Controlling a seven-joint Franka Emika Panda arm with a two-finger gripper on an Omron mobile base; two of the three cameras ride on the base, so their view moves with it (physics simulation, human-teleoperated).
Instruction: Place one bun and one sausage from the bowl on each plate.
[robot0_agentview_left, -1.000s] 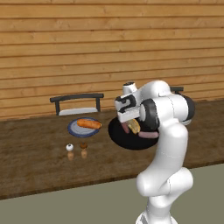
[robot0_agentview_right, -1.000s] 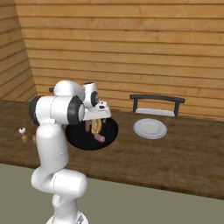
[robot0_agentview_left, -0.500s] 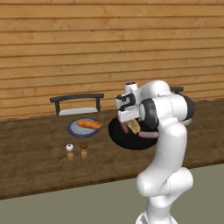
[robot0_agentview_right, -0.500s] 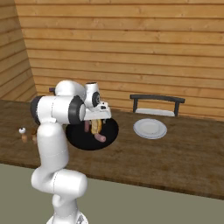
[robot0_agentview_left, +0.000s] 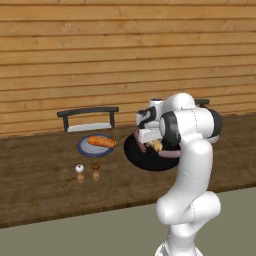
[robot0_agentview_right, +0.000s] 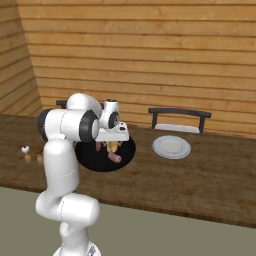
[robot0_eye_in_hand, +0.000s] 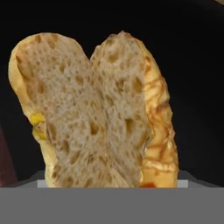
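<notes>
Two small shakers, dark dish, wooden counter

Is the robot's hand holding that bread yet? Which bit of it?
It cannot be told. The gripper is down over the bun in the bowl, right up close, but the fingertips are hidden, so any hold on it can't be seen.

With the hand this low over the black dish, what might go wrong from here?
Judging from the pictures:
1. The split bun sits very close under the gripper; closing off-centre might pinch one half or squash it.
2. Sausages lie beside the bun in the bowl, so the fingers may nudge one.
3. The right plate is bare; the left plate already carries food, so dropping there would double up.
</notes>
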